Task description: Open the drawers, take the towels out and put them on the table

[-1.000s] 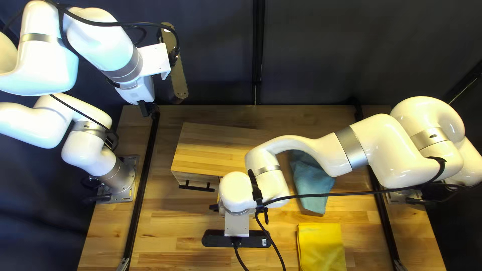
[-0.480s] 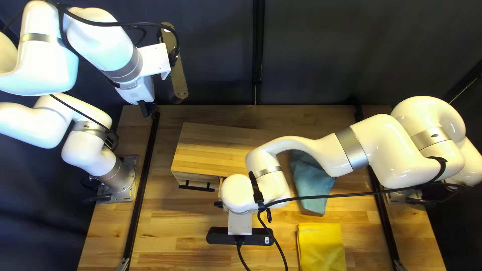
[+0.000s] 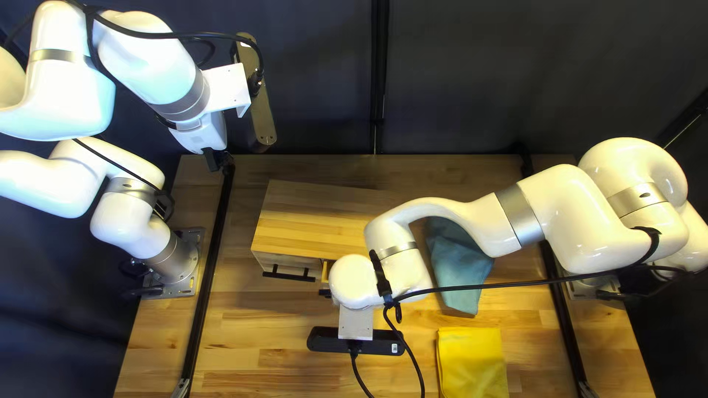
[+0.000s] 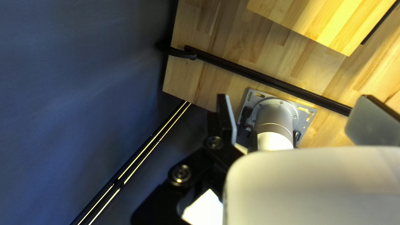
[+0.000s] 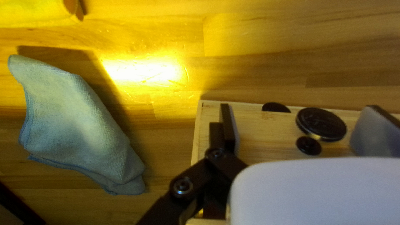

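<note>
1. The wooden table (image 3: pixel 265 359) is carrying everything, with a dark curtain hanging behind its far edge.
2. The right arm (image 3: pixel 531 221) is reaching low across the table from its right edge, with its wrist bending down in front of the drawer cabinet.
3. The left arm (image 3: pixel 133 66) is folding up high over the table's left edge, well apart from the cabinet.
4. The wooden drawer cabinet (image 3: pixel 310 221) is sitting mid-table, its front facing the near edge.
5. A teal towel (image 3: pixel 459 265) is lying crumpled on the table just right of the cabinet, partly under the right arm's forearm.
6. A yellow towel (image 3: pixel 473 362) is lying folded flat at the near edge, in front of the teal one and apart from it.
7. The right gripper (image 5: pixel 298 107) is hanging with its jaws spread wide and grasping nothing, over a pale wooden panel with black round fittings (image 5: pixel 321 120). I cannot tell whether it is touching the wood.
8. The left gripper (image 4: pixel 293 98) is pointing down at its own arm's base plate (image 4: pixel 304 111), jaws released and empty.
9. A black bar handle (image 3: pixel 287 273) is showing on the cabinet's left drawer front.
</note>
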Available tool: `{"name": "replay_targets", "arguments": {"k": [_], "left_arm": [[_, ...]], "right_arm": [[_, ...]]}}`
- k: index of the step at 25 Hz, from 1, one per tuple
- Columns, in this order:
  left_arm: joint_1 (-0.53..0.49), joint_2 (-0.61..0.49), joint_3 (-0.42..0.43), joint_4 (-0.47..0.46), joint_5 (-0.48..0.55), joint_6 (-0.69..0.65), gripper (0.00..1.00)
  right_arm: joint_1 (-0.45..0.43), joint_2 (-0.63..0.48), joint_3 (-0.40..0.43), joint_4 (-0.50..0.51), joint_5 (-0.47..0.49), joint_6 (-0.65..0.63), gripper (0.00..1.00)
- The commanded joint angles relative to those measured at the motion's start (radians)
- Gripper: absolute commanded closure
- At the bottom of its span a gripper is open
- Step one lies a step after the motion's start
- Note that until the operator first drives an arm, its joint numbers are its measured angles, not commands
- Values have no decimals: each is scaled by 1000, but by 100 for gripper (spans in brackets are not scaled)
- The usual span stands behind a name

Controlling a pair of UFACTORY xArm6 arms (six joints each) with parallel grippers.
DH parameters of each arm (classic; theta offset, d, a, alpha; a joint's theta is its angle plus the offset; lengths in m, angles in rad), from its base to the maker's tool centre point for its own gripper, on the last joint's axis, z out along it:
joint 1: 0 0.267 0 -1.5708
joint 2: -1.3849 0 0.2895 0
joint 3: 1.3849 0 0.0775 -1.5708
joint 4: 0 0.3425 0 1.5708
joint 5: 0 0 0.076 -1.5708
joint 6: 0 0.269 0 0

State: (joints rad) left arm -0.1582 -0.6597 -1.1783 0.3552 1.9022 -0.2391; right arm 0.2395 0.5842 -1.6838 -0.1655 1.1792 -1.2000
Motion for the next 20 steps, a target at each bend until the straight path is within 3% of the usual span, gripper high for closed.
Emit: {"name": "replay_targets", "arguments": {"k": [1,13,20], "left_arm": [[0,0,0,0,0,0,0],[0,0,0,0,0,0,0],[0,0,0,0,0,0,0]], "right_arm": [[3,-11,22,-14,-11,17,0],[-3,-29,61,-52,-34,51,0],[-19,-24,41,-59,-27,35,0]]}}
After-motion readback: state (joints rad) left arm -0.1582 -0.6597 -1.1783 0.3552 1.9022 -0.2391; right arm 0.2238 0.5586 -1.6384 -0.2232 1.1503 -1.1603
